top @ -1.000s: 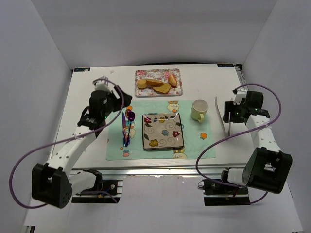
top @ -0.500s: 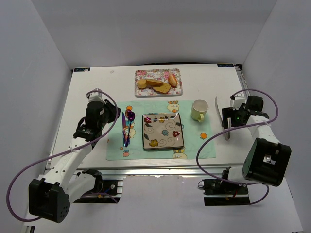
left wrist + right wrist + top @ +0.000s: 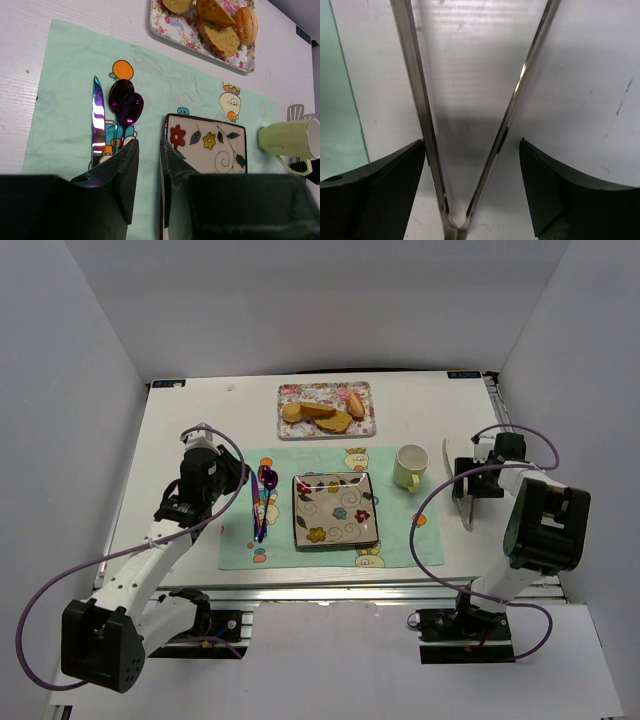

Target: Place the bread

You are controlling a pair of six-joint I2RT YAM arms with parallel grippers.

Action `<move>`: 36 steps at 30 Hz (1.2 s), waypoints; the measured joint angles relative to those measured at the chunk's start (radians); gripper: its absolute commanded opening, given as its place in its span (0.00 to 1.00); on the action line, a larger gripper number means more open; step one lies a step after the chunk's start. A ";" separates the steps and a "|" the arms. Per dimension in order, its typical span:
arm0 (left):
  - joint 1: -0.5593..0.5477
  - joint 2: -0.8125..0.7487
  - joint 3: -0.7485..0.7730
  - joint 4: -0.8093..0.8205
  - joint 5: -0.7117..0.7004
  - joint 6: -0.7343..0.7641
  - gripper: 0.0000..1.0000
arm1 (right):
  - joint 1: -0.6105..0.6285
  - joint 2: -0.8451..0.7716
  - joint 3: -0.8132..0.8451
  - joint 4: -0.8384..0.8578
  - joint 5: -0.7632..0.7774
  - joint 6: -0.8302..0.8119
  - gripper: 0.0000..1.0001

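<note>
1. The left gripper's (image 3: pixel 149 144) jaws stood narrowly apart, empty, over the green placemat (image 3: pixel 70 75).
2. A knife (image 3: pixel 98 120) and 2 purple spoons (image 3: pixel 127 105) lay left of the flowered plate (image 3: pixel 205 145).
3. The bread (image 3: pixel 220 20) sat on a tray (image 3: pixel 165 27) beyond.
4. A green mug (image 3: pixel 287 140) showed at right.

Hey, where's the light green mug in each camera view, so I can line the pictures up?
Top external: the mug sits right of centre, up and right of the square plate.
Left wrist: the mug is at the right edge, right of the square plate.
Right wrist: not in it.
Shared landmark: the green placemat, visible in all three views.
</note>
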 measured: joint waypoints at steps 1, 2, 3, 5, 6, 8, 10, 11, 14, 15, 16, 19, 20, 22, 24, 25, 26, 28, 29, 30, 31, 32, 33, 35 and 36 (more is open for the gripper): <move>0.000 0.003 0.000 -0.001 0.000 0.000 0.34 | 0.003 0.014 0.012 0.015 -0.002 0.011 0.78; 0.000 0.006 0.000 0.000 0.000 0.000 0.34 | 0.008 0.033 0.026 0.026 0.002 0.018 0.73; 0.000 0.010 0.000 0.002 0.000 0.000 0.34 | 0.014 0.047 0.040 0.036 0.005 0.024 0.70; 0.000 0.016 0.000 0.001 0.000 0.000 0.35 | 0.023 0.072 0.058 0.064 0.018 0.033 0.57; 0.001 0.020 0.000 0.001 0.000 0.000 0.34 | 0.027 0.081 0.064 0.079 0.025 0.036 0.49; 0.001 0.024 0.000 0.000 0.000 0.001 0.34 | 0.032 0.096 0.076 0.093 0.036 0.037 0.25; 0.001 0.027 0.000 -0.002 0.000 0.002 0.34 | 0.034 0.111 0.095 0.093 0.037 0.035 0.16; 0.001 0.027 0.000 -0.004 0.000 0.002 0.35 | 0.035 0.114 0.101 0.090 0.035 0.033 0.15; 0.001 0.027 0.001 -0.005 0.000 0.005 0.35 | 0.039 0.114 0.137 0.025 0.002 -0.007 0.19; 0.001 0.027 0.001 -0.005 0.000 0.007 0.35 | 0.041 0.114 0.158 0.004 -0.013 -0.022 0.23; 0.001 0.027 0.001 -0.005 0.000 0.008 0.35 | 0.045 0.111 0.203 -0.021 -0.043 -0.054 0.29; 0.001 0.027 0.002 -0.005 0.000 0.009 0.35 | 0.119 0.100 0.446 -0.105 -0.130 -0.166 0.38; 0.002 0.027 0.002 -0.005 0.000 0.009 0.35 | 0.162 0.104 0.522 -0.121 -0.147 -0.195 0.38; 0.002 0.025 0.004 -0.010 0.000 0.009 0.35 | 0.281 0.158 0.735 -0.152 -0.175 -0.243 0.40; 0.002 0.007 0.005 -0.028 -0.003 0.008 0.36 | 0.367 0.237 0.857 -0.191 -0.193 -0.274 0.40; 0.003 -0.008 0.005 -0.034 -0.005 0.008 0.36 | 0.392 0.289 0.907 -0.219 -0.197 -0.277 0.40; 0.004 -0.023 0.005 -0.041 -0.008 0.008 0.36 | 0.407 0.352 0.964 -0.236 -0.197 -0.276 0.40; 0.004 -0.045 0.005 -0.050 -0.018 0.000 0.36 | 0.429 0.451 1.032 -0.266 -0.188 -0.261 0.44; 0.004 -0.048 0.005 -0.051 -0.020 0.000 0.36 | 0.438 0.481 1.047 -0.280 -0.175 -0.244 0.45; 0.004 -0.049 0.005 -0.054 -0.023 0.000 0.37 | 0.449 0.501 1.053 -0.285 -0.162 -0.225 0.46; 0.005 -0.049 0.005 -0.057 -0.026 -0.001 0.37 | 0.466 0.513 1.053 -0.286 -0.147 -0.204 0.48; 0.005 -0.049 0.005 -0.059 -0.026 -0.001 0.37 | 0.472 0.515 1.053 -0.286 -0.144 -0.198 0.48; 0.006 -0.049 0.006 -0.062 -0.027 -0.001 0.37 | 0.479 0.517 1.053 -0.286 -0.138 -0.185 0.50; 0.006 -0.049 0.009 -0.064 -0.029 -0.002 0.37 | 0.492 0.517 1.056 -0.286 -0.135 -0.166 0.50; 0.006 -0.049 0.010 -0.064 -0.029 -0.002 0.37 | 0.498 0.517 1.057 -0.284 -0.133 -0.159 0.51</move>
